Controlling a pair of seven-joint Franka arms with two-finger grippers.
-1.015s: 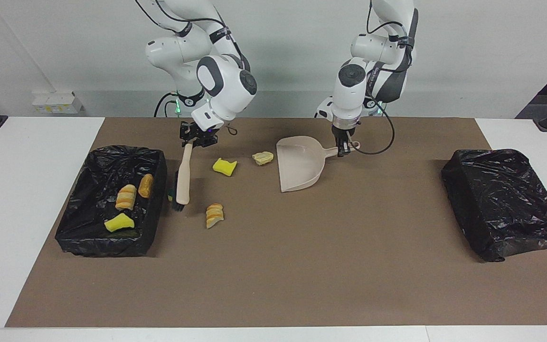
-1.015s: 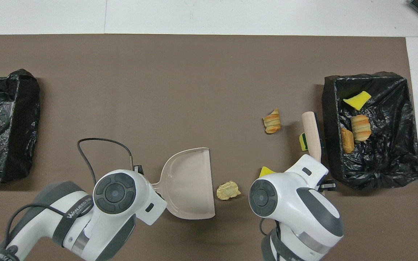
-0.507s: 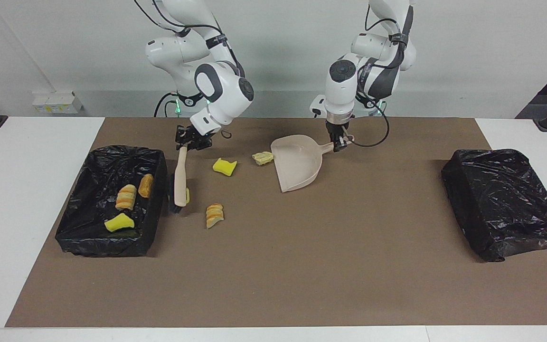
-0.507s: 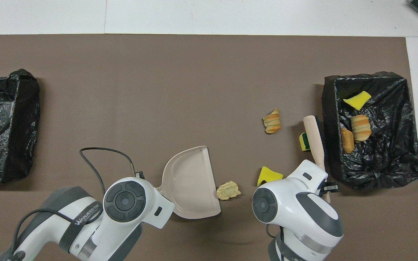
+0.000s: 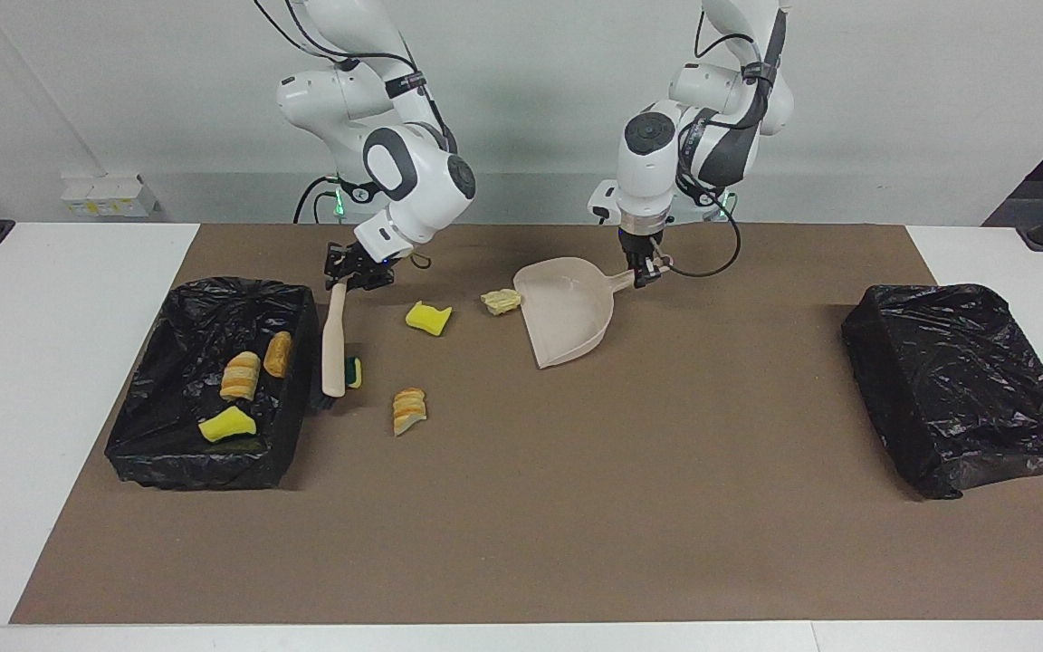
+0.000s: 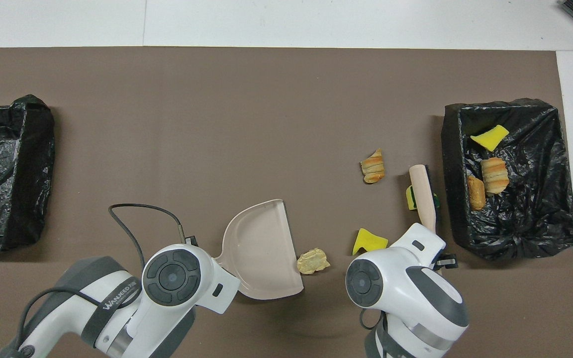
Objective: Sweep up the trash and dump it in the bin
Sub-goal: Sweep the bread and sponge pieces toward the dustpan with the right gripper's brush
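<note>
Yellow and striped trash: three pieces are lying in the bin (image 5: 300,303) at the desk's right-arm edge; four are waiting outside. Right gripper (image 5: 348,270) is clamping the brush (image 5: 333,340), left gripper (image 5: 645,271) the dustpan (image 5: 567,310).

Trash (image 5: 409,409): three scraps in bin (image 5: 214,457), four loose on mat; palest touches dustpan (image 5: 567,317) rim.
</note>
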